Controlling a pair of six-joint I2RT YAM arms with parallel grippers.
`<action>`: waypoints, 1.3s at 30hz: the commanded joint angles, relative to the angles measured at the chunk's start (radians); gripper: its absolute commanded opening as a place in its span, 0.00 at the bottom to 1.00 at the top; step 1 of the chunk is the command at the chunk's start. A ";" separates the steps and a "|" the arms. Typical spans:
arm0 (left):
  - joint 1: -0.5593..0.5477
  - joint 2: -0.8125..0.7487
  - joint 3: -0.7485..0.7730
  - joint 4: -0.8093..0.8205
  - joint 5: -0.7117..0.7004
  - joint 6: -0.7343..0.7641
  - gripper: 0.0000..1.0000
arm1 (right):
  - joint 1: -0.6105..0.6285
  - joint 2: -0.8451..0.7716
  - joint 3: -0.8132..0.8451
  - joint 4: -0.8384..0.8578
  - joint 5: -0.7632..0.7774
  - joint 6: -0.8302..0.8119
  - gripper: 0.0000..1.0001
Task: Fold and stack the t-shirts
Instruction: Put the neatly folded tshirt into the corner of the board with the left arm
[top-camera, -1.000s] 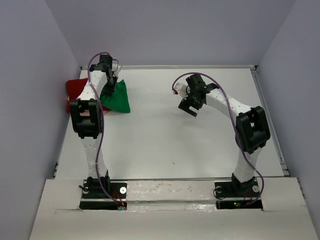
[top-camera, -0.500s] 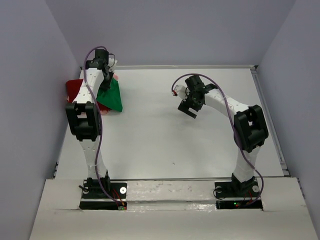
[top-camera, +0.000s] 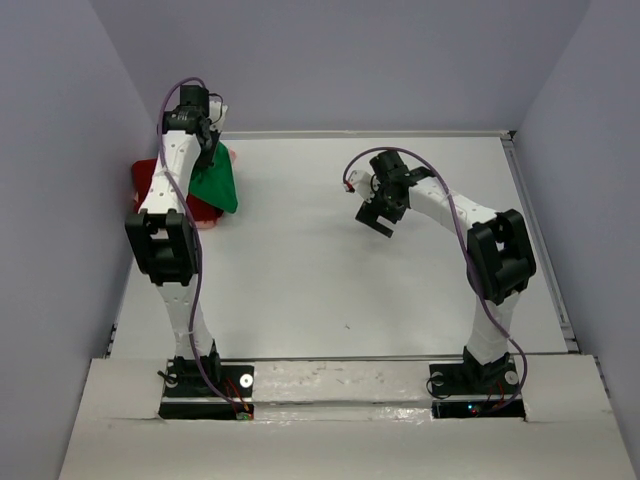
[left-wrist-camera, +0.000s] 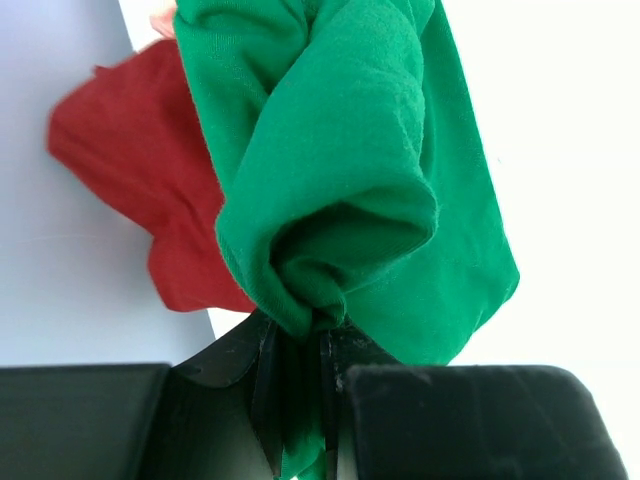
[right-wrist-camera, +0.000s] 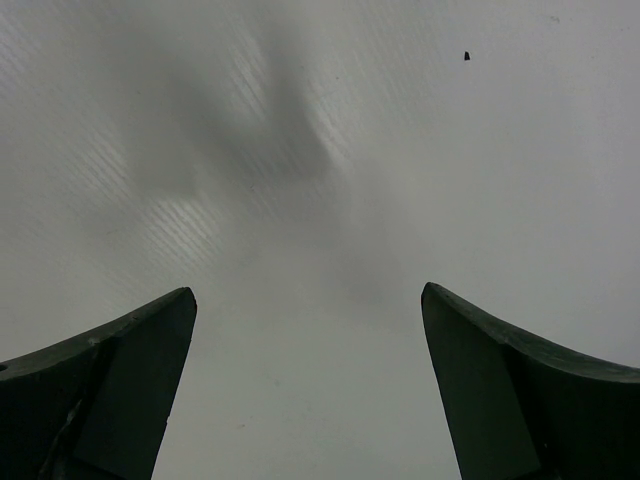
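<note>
My left gripper (left-wrist-camera: 298, 350) is shut on a bunched fold of the bright green t-shirt (left-wrist-camera: 350, 180), which hangs from it. In the top view the left gripper (top-camera: 203, 140) is at the far left back corner, with the green t-shirt (top-camera: 220, 185) draped down over the dark red t-shirt (top-camera: 148, 180). The red t-shirt (left-wrist-camera: 140, 170) lies under and to the left of the green one. A sliver of the pale salmon-pink t-shirt (top-camera: 207, 222) peeks out at the pile's near edge. My right gripper (top-camera: 378, 215) hovers open over bare table, nothing between its fingers (right-wrist-camera: 130, 370).
The left wall (top-camera: 70, 200) runs right beside the shirt pile and the back wall (top-camera: 350, 60) is just behind it. The white table (top-camera: 330, 270) stretches between the two arms. A raised edge (top-camera: 540, 240) borders the table's right side.
My left gripper has moved back and to the left with the green t-shirt, carrying it further over the red one. The right arm has stayed still.
</note>
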 joint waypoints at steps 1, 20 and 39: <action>0.009 -0.054 0.074 -0.022 -0.034 0.049 0.00 | 0.004 0.003 0.052 -0.011 -0.007 0.016 1.00; 0.084 -0.083 0.061 -0.016 -0.036 0.095 0.00 | 0.004 0.029 0.071 -0.027 0.004 0.015 1.00; 0.166 -0.123 -0.259 0.230 -0.042 0.098 0.00 | 0.004 0.025 0.040 -0.027 0.029 0.015 1.00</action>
